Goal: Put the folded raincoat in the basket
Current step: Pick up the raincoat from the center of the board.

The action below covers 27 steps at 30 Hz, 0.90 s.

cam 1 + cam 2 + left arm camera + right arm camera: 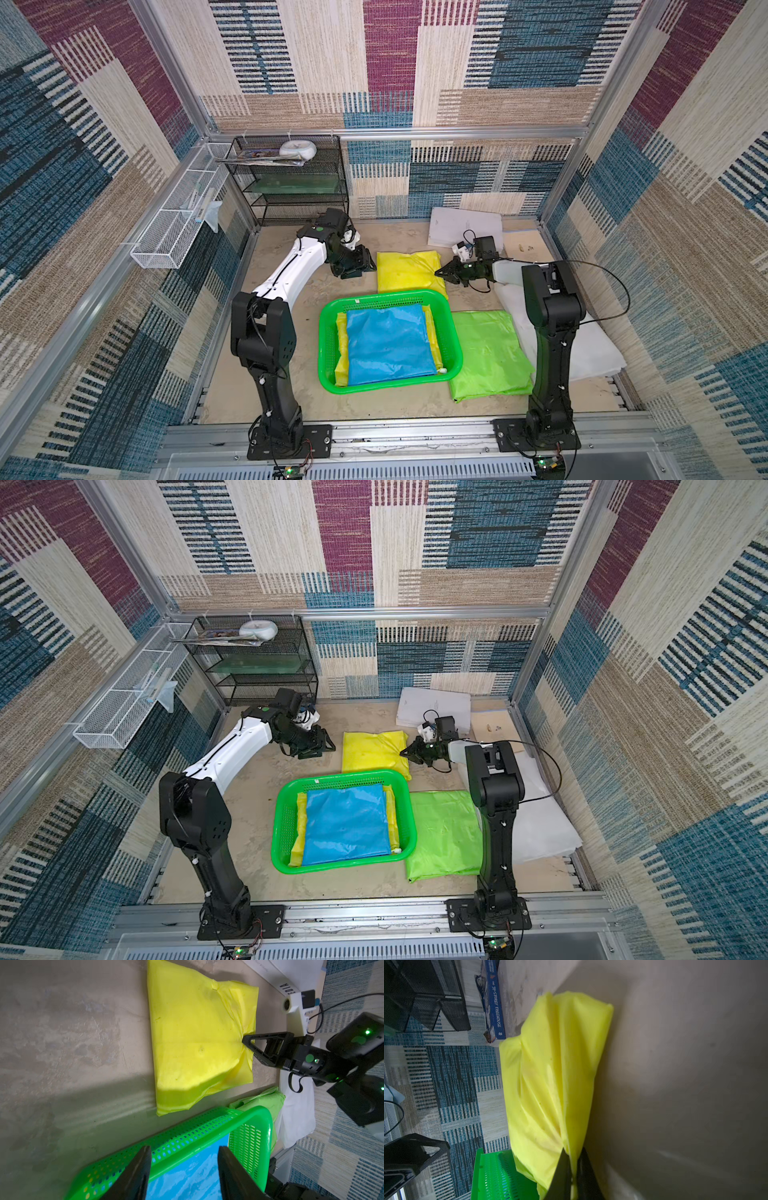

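While the left gripper (362,266) hangs with jaws parted and empty near the left edge of the bright yellow folded plastic raincoat (409,270), it takes no part in the grip. Centre: the raincoat lies flat on the beige tabletop (374,409), beyond the bright green perforated plastic basket (325,353). Its near edge is just beside the basket's far rim and roughly parallel to it. Right: the right gripper (439,272) is clamped on a pinch of fabric at the raincoat's right edge, and creases fan from the bite in the left wrist view. Judged from this layout, the coming move is a lift and a short carry toward the arm bases and slightly leftward, and the right arm has the hold. A blue folded sheet (390,345) covers much of the basket floor, so the raincoat would land on top.
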Tool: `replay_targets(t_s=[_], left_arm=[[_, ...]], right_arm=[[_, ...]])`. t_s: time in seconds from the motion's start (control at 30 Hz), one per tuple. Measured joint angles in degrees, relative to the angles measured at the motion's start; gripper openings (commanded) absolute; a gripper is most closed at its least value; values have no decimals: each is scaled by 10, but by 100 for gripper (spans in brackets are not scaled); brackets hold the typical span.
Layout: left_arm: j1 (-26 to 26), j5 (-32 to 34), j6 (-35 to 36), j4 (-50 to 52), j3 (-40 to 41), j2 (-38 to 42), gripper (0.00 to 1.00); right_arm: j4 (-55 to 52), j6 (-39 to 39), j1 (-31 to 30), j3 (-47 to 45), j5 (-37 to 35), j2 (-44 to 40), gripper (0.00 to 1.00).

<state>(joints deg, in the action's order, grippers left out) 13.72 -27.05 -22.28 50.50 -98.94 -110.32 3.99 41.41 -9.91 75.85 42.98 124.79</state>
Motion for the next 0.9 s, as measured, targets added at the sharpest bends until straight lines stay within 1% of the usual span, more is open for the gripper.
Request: replay_targets(t_s=[0.1, 0.2, 0.33, 0.57, 0.7, 0.9], left_arm=[[-11, -1, 6, -4, -32, -42, 61], [-21, -1, 22, -6, -59, -79, 62], [-28, -1, 60, -7, -96, -124, 63], [-45, -13, 112, -10, -160, -208, 61], [-46, -32, 120, -21, -158, -244, 59], [-43, -96, 114, -74, -102, -248, 55]], right_arm=[[35, 47, -14, -4, -12, 3, 0], [50, 73, -26, 14, -23, 15, 0], [50, 82, -31, 48, -23, 37, 0], [35, 75, -33, 64, -23, 47, 0], [27, 68, -33, 68, -23, 52, 0], [23, 64, -34, 73, -22, 57, 0]])
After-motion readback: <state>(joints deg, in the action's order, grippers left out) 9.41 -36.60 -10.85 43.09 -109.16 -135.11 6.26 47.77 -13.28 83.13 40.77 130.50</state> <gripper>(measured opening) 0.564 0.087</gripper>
